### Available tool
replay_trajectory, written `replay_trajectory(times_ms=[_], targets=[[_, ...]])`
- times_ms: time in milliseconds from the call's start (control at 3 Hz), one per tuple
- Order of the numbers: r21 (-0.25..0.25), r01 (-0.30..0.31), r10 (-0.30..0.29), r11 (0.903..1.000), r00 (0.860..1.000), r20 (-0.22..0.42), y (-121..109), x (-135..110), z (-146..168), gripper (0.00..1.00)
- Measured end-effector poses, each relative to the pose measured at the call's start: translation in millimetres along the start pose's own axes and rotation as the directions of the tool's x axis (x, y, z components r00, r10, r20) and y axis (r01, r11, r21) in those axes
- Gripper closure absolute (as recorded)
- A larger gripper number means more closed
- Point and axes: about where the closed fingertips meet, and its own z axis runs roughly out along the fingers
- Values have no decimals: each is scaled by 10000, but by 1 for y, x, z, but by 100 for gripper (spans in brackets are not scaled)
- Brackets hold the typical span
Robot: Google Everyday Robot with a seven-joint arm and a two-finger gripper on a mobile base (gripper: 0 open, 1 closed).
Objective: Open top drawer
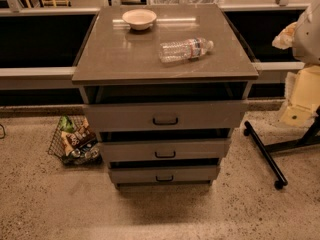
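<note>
The top drawer (210,115) is the widest grey-brown front, just under the cabinet's top, with a thin black pull handle (165,121) at its centre. A dark gap shows between its upper edge and the cabinet top. The mid-sized drawer (200,149) and the smallest drawer (195,174) sit below it. My gripper (300,101) is the white and cream shape at the right edge, well to the right of the cabinet at about the height of the top drawer, touching nothing.
The cabinet top (125,54) holds a shallow bowl (139,18) and a lying plastic water bottle (185,49). A wire basket of snack packs (75,141) stands on the floor at the left. A black wheeled stand leg (265,154) lies at the right.
</note>
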Motion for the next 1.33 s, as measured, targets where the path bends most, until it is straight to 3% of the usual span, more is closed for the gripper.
replay_trajectory(times_ms=[333,667,1000,1333], targets=[[0,0,0,10000,10000,0,0,0,0,0],[-317,170,-162,9994,9996,247,4,-3,21,0],[-909,825,-757,9924,9942,761,12,-6,77,0],[-1499,1601,-1376,9757,9790,1503,14,-13,145,0]])
